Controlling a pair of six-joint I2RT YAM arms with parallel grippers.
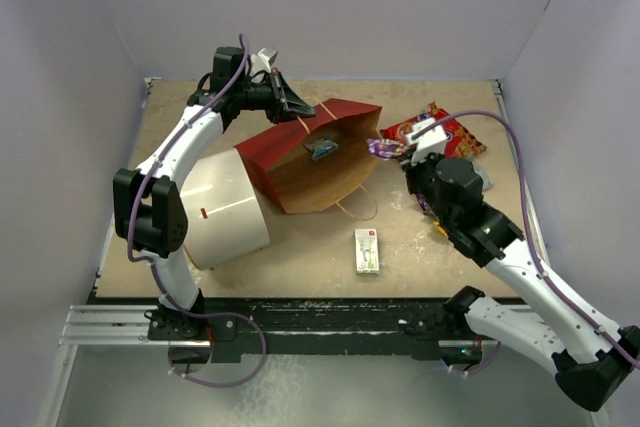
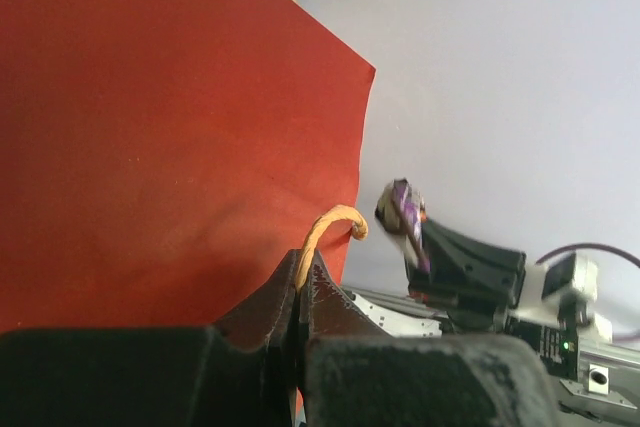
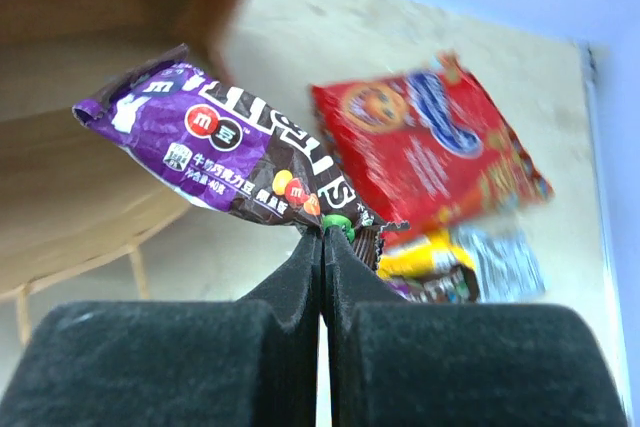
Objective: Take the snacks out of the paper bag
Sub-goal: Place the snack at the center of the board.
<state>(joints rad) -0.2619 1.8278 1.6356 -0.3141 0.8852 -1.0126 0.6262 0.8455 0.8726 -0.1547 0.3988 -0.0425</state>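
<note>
Box: small white-and-green box (image 1: 367, 250) lies flat on the bench (image 1: 450, 257), lower centre of the top view, apart from the rest.
Cylinder: big white cylinder (image 1: 225, 209) on its side, left of centre, just beside the bag's red wall; contact cannot be told.
Right tool: right tool (image 3: 322, 247) is pinched tight on one corner of the purple candy packet (image 3: 225, 157). The packet is in the air, just right of the bag mouth.
Paper bag: paper bag (image 1: 305, 182) on its side mid-frame, brown inner wall spread on the bench, red wall raised.
Inside: one blue-wrapped snack (image 1: 324, 149) lies in the bag, close under the raised wall.
Left tool: left tool (image 2: 300, 292) is clamped on the twisted handle (image 2: 328, 222) of the raised wall, upper left of the top view.
Pile: red cookie bag (image 3: 430, 152), yellow pack (image 3: 425, 259) and pale wrapper (image 3: 505, 265) lie out on the bench, upper right.
Risk, packet: with only a corner pinched, it could swing or slide free short of the pile and land on the brown lip.
Risk, bag: the thin handle carries the whole raised wall. A slip or tear there would close the mouth over the blue snack.
Risk, reach: the loose lower handle (image 1: 360, 209) could snag a tool going in.
Pointing, bag: the mouth appears to open toward the lower right of the top view, long axis lower left to upper right.
Pointing, packet: in the right wrist view the long axis runs upper left to lower right, and the free end points upper left, at the bag.
</note>
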